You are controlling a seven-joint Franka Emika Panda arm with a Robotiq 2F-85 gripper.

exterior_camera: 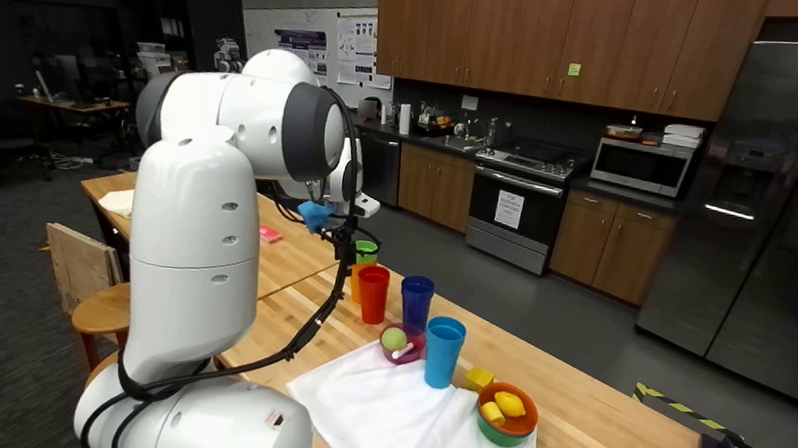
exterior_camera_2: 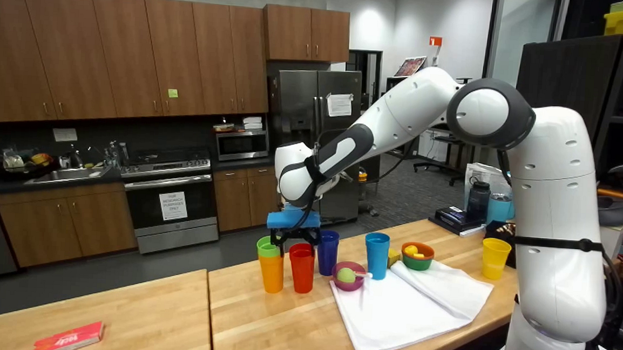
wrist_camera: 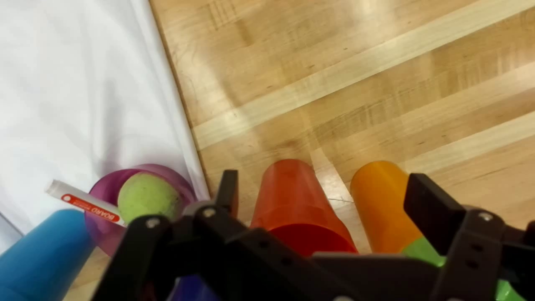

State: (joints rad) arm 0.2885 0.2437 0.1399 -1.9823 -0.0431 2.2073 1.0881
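Note:
My gripper [wrist_camera: 324, 192] stands open above the row of cups, its jaws spread wide and nothing gripped. Between the fingers in the wrist view appear a red cup [wrist_camera: 292, 196] and an orange cup [wrist_camera: 380, 205], the latter partly behind one finger. A green cup [exterior_camera_2: 267, 248] is stacked in the orange one. In an exterior view the gripper [exterior_camera_2: 298, 249] hangs at the rims of the red cup [exterior_camera_2: 301, 272] and the green cup; contact cannot be made out. Close by stands a dark blue cup [exterior_camera_2: 328, 252], mostly hidden by the gripper in the wrist view.
A purple bowl [wrist_camera: 100, 234] holds a green ball [wrist_camera: 148, 198] and a marker [wrist_camera: 90, 205]. Near it are a light blue cup [exterior_camera_2: 377, 255], a white cloth [exterior_camera_2: 405, 316], a yellow block [exterior_camera: 479, 378] and stacked bowls [exterior_camera: 505, 432] with yellow items. A yellow cup [exterior_camera_2: 494, 259] stands near the arm.

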